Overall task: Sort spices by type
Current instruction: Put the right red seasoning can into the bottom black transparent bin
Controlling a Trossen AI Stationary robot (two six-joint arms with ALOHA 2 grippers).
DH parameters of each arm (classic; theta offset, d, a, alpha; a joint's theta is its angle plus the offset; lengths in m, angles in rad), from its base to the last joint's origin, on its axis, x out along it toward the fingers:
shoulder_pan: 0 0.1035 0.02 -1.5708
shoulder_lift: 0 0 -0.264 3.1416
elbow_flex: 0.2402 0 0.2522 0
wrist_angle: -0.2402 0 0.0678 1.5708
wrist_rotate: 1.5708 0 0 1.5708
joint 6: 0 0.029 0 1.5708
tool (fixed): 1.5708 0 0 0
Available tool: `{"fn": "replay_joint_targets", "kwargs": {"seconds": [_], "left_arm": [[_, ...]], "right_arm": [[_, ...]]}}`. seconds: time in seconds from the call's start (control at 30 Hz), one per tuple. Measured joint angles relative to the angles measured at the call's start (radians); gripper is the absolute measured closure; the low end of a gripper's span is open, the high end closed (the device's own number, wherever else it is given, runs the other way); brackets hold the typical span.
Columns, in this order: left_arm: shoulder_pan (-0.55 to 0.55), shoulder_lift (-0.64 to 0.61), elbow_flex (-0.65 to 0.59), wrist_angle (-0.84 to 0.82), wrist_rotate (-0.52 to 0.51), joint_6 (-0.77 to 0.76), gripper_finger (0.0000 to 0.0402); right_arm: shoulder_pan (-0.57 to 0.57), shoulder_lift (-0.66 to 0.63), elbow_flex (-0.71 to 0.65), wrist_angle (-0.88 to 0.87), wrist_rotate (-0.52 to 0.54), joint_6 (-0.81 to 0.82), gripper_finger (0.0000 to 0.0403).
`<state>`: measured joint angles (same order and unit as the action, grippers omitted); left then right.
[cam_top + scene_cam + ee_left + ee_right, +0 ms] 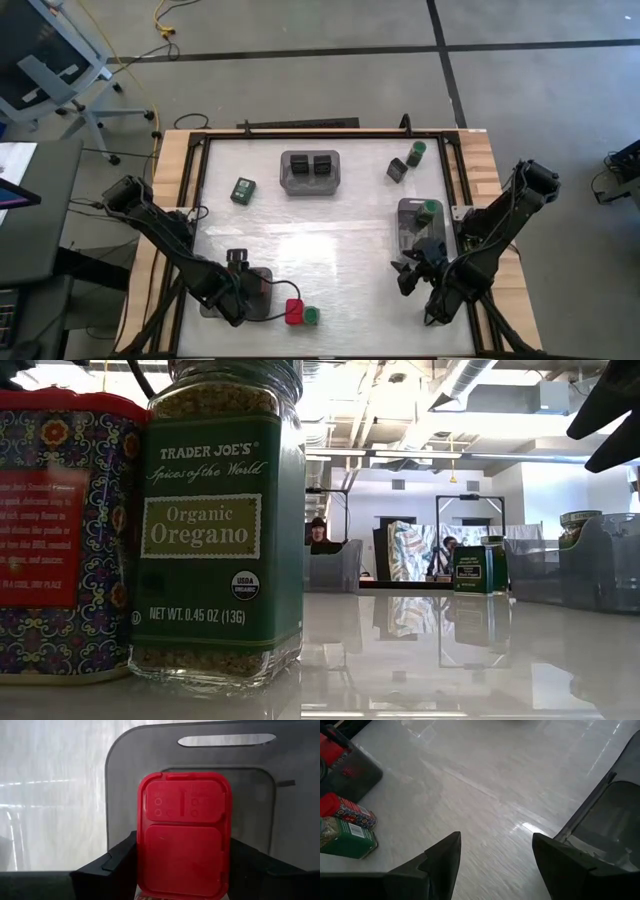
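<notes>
My left gripper (pixel 240 272) hangs over a grey tray (pixel 215 300) at the table's near left and is shut on a red boxy spice tin (pixel 184 835). A second red tin (pixel 294 312) and a green-lidded oregano jar (pixel 312 316) stand just right of that tray, and both fill the low view's left. Two black cubes (pixel 311 166) sit in the far tray. A black cube (pixel 397 170), a green-lidded jar (pixel 416 152) and a green jar lying down (pixel 243 190) rest on the table. My right gripper (pixel 495 865) is open over bare table, beside the right tray (pixel 410 232). My left gripper pinches the red tin between its two fingers (pixel 117 862), one on each side wall below the red lid (pixel 184 795). The fingers come from above, pointing down, and the tin stands upright over the grey tray (pixel 125 780). Whether its base touches the tray is hidden.
The right tray holds one green-lidded jar (pixel 428 209). A wooden frame and black rails (pixel 200 140) border the white table top. Bare table lies in the middle (pixel 320 240) between the arms. People sit in the room beyond the far edge (pixel 318 532).
</notes>
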<state>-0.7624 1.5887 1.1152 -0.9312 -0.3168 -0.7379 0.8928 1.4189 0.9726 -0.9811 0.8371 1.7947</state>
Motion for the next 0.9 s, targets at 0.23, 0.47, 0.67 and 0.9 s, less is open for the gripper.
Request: {"fn": "replay_joint_targets", "kwargs": {"seconds": [0.23,0.47,0.67,0.9], "left_arm": [[0.000,0.000,0.000,-0.037,-0.025,-0.033,0.0167],[0.000,0.000,0.000,-0.039,-0.036,-0.035,0.0157],[0.000,0.000,0.000,-0.012,-0.041,-0.037,0.0158],[0.000,-0.001,0.000,-0.011,-0.040,-0.069,0.0158]], "right_arm": [[0.000,0.000,0.000,0.002,0.000,0.000,0.0132],[0.000,0.000,0.000,0.005,0.000,0.003,0.0132],[0.000,0.000,0.000,0.019,0.000,0.003,0.0132],[0.000,0.000,0.000,0.022,0.000,0.001,0.0132]]}}
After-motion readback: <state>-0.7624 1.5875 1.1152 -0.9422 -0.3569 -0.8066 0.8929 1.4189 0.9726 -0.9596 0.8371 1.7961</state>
